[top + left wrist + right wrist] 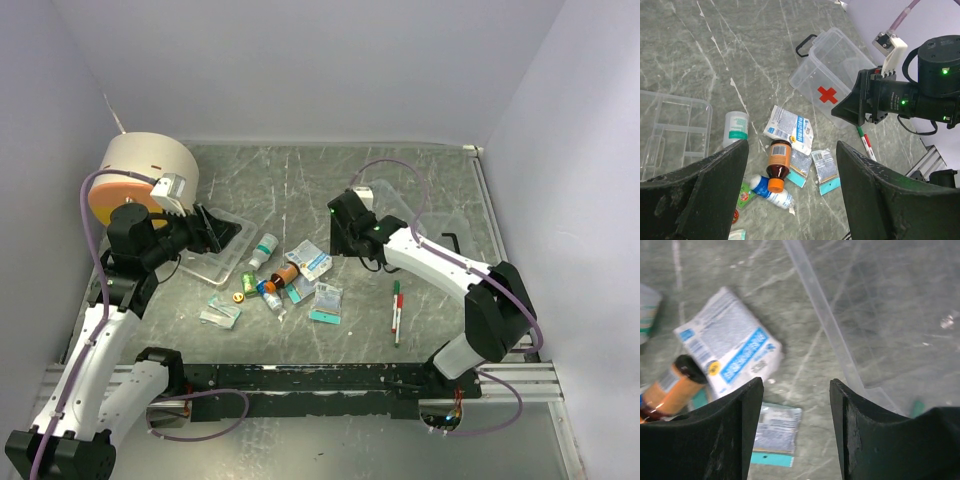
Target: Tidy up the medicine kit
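A clear medicine box [405, 205] with a red cross [828, 94] lies at the back right. Loose items lie mid-table: a white and blue packet [310, 260] [789, 128] [729, 350], an amber bottle [286, 273] [778, 161], a white bottle [263, 250] [736, 127], a blue and white tube [771, 192] and teal-edged sachets [327, 301] [825, 170] [775, 433]. My left gripper [225, 235] [792, 200] is open and empty, raised above the items. My right gripper [340, 232] [796, 430] is open and empty between the packet and the box.
A clear divided tray [212, 255] [670, 131] lies at the left under my left gripper. Red and green pens [397, 311] [866, 142] lie at the right. A small round tin [238, 296] and a flat sachet [220, 314] lie near front. A large cream and orange drum stands back left.
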